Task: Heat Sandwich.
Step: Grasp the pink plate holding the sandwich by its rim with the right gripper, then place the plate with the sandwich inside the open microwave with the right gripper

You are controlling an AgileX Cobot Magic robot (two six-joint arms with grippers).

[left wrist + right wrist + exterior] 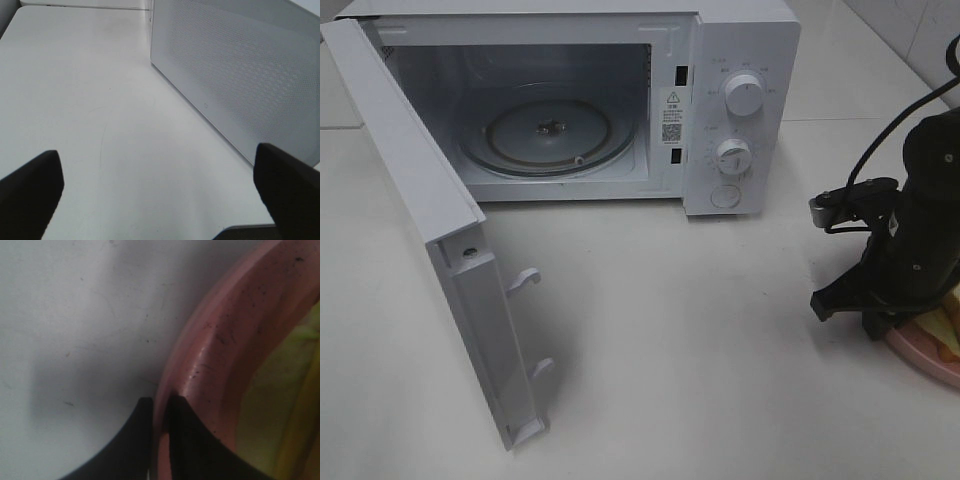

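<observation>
The sandwich (949, 326) lies on a round pink plate (923, 357) at the table's right edge, mostly hidden by my right arm. In the right wrist view it is a blurred yellow patch (280, 410) inside the plate's rim (220, 350). My right gripper (160, 407) is shut on that rim, one finger on each side of it. In the exterior high view the right gripper (882, 326) sits at the plate's left edge. My left gripper (160, 200) is open above bare table, holding nothing, and does not show in the exterior high view.
A white microwave (740, 100) stands at the back with its door (440, 250) swung wide open to the left, glass turntable (550, 130) inside. The left wrist view shows the door's perforated outer face (240, 75) close by.
</observation>
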